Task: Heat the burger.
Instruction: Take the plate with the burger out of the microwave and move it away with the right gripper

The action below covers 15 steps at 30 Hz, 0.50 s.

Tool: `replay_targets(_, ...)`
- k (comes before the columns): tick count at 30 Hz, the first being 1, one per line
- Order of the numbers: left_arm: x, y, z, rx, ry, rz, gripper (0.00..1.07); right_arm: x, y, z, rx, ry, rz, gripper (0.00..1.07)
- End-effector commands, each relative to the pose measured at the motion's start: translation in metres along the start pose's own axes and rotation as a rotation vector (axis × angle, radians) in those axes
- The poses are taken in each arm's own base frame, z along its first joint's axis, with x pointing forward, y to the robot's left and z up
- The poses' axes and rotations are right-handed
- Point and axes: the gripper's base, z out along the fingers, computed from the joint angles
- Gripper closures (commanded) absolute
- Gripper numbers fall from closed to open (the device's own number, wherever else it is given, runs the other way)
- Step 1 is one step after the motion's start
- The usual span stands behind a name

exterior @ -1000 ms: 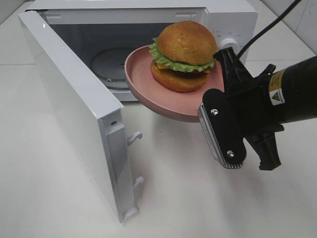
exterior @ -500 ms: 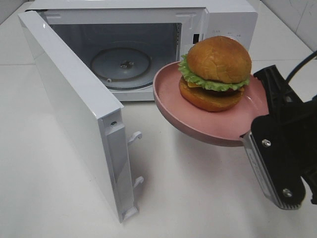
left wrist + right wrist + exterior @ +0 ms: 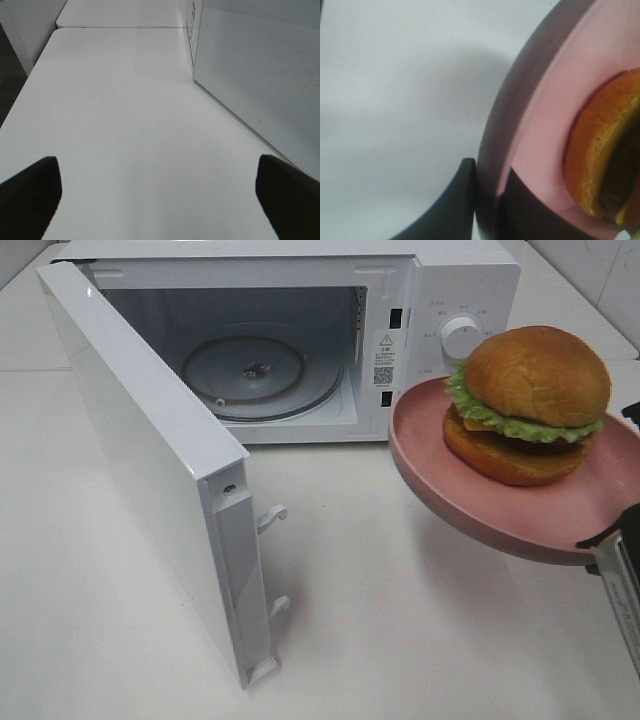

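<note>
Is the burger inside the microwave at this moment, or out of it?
Out. The burger sits on the pink plate, held in the air right of the open microwave, whose turntable is bare.

A: The high camera is looking down at the counter [image 3: 420,640], facing into the open microwave [image 3: 270,360], with the pink plate [image 3: 470,500] close at its right edge.

B: The left wrist camera is sitting low, looking along the counter [image 3: 125,125] beside the microwave's door [image 3: 260,75]. The right one is pressing close against the plate's rim [image 3: 520,125], sharing that plate with the high view.
</note>
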Motion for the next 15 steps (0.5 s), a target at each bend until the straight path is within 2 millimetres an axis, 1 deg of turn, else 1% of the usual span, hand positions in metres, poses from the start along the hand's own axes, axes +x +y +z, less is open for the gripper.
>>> replay_targets(1,0.002,0.0,-0.002,0.0,-0.022,-0.002,0.09,0.007,-0.001,-0.011,0.038,0.042,0.063,1.07)
replay_targets(5,0.002,0.0,-0.002,0.0,-0.022,-0.002,0.09,0.016,0.004,-0.013,-0.006,0.135,0.114,1.07)
replay_targets(8,0.002,0.0,-0.002,0.0,-0.022,-0.002,0.09,0.017,0.005,-0.013,-0.01,0.148,0.129,1.07)
replay_targets(10,0.002,0.0,-0.002,0.0,-0.022,-0.002,0.09,0.021,0.005,-0.014,-0.003,0.198,0.197,1.07)
replay_targets(15,0.002,0.0,-0.002,0.0,-0.022,-0.002,0.09,0.026,0.006,-0.015,0.001,0.252,0.236,1.07)
